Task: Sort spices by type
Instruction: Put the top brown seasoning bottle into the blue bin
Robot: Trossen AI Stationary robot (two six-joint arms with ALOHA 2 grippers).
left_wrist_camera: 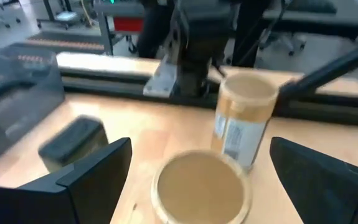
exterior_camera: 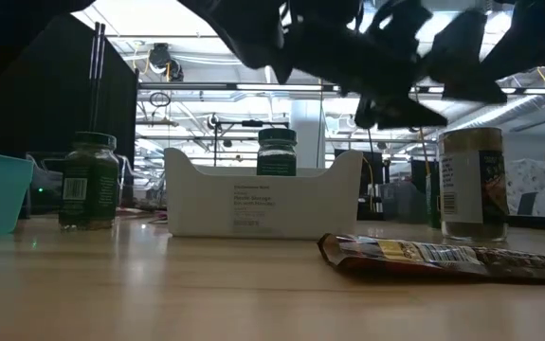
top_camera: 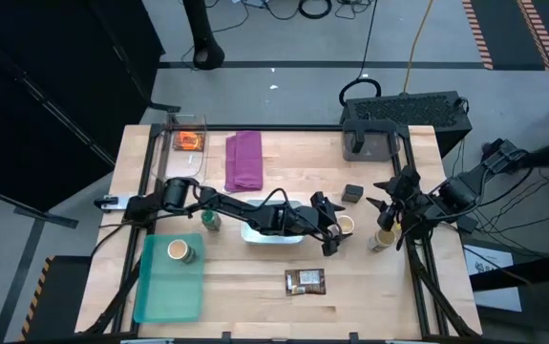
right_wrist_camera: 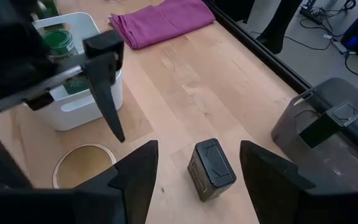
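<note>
Spices: tan-lidded jar awaiting pickup, centre-right of table

Tan-lidded jar point(top_camera: 344, 225) is standing upright just right of the white bin point(top_camera: 255, 232); a second tan-lidded jar point(top_camera: 383, 240) is standing near it, toward the right arm. Left gripper point(top_camera: 330, 229) is hovering over the first jar with fingers spread wide, holding nothing; in the left wrist view the lid point(left_wrist_camera: 200, 184) is sitting between the two fingers. Right gripper point(top_camera: 386, 212) is waiting pointed toward the small dark tin, fingers partly spread and empty.

Handling note: judged best to be lowering straight down, keeping the lid centred, and closing on the jar's side below the lid rather than on the rim. The neighbouring jar is standing close, so the outer finger is needing clearance.

Other stock: green-lidded jar point(exterior_camera: 277, 152) in the bin, another green-lidded jar point(top_camera: 211, 221) left of it, a third tan-lidded jar point(top_camera: 179, 251) on the teal tray point(top_camera: 164, 296), dark brown packet point(top_camera: 305, 280) nearer the front edge.
</note>
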